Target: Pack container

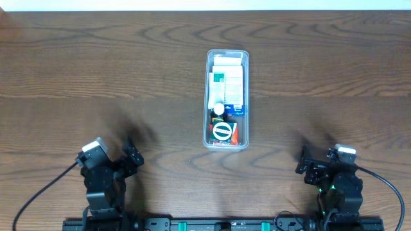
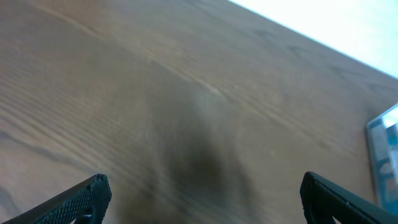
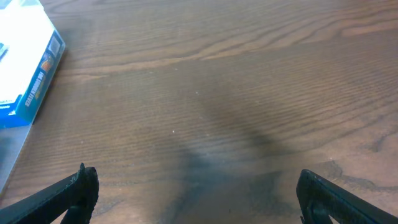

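The clear plastic container [image 1: 227, 99] stands at the table's middle, long side running front to back. It holds white, green and blue boxes at the far end and a small bottle and red packets at the near end. Its edge shows at the right of the left wrist view [image 2: 384, 155], and its corner with a blue and white box shows at the left of the right wrist view [image 3: 22, 74]. My left gripper [image 1: 131, 157] is open and empty over bare wood at the front left. My right gripper [image 1: 307, 168] is open and empty at the front right.
The wooden table's far edge [image 1: 205, 11] meets a white strip at the back. Cables trail from both grippers at the front edge.
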`<state>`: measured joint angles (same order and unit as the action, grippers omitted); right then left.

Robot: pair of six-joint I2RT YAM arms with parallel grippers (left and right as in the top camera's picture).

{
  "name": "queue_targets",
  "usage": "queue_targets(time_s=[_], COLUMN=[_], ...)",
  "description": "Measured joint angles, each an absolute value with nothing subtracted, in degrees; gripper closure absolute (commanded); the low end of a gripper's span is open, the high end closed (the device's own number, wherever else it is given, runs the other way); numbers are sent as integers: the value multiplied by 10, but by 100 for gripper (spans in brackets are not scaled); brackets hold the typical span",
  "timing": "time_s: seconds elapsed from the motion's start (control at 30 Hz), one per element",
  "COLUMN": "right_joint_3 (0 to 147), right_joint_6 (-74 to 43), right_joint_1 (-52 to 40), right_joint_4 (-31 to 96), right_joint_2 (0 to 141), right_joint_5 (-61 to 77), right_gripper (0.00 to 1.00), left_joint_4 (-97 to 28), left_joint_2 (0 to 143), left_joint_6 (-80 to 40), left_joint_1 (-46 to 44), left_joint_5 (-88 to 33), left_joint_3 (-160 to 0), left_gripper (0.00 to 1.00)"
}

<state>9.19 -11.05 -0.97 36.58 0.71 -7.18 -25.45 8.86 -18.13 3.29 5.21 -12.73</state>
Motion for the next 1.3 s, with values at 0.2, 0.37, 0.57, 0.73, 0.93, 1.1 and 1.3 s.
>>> queue_targets(time_s=[0.2,0.37,0.57,0.73,0.93,1.1,1.3], right_joint_3=[92,92,92,92,92,92,92], right_joint_6=[-110,-110,-110,-110,-110,-110,-110], right_joint_1=[-10,-10,-10,-10,-10,-10,-10], right_joint_4=[366,366,366,366,366,366,366], right_joint_2=[7,7,7,7,7,7,7], right_joint_5=[-72,-72,-72,-72,-72,-72,-72], right_gripper=[1,1,1,1,1,1,1], left_joint_4=[-250,-242,-242,-242,-242,-242,-242], left_joint_2=[48,35,35,35,35,35,35], left_joint_6=[-182,-181,-181,-181,-182,-181,-181], left_joint_1=[33,33,32,32,32,32,32], left_joint_5=[50,48,48,48,48,48,48], left_joint_3=[-84,-82,-82,-82,-82,-82,-82], left_gripper=[2,2,2,2,2,2,2])
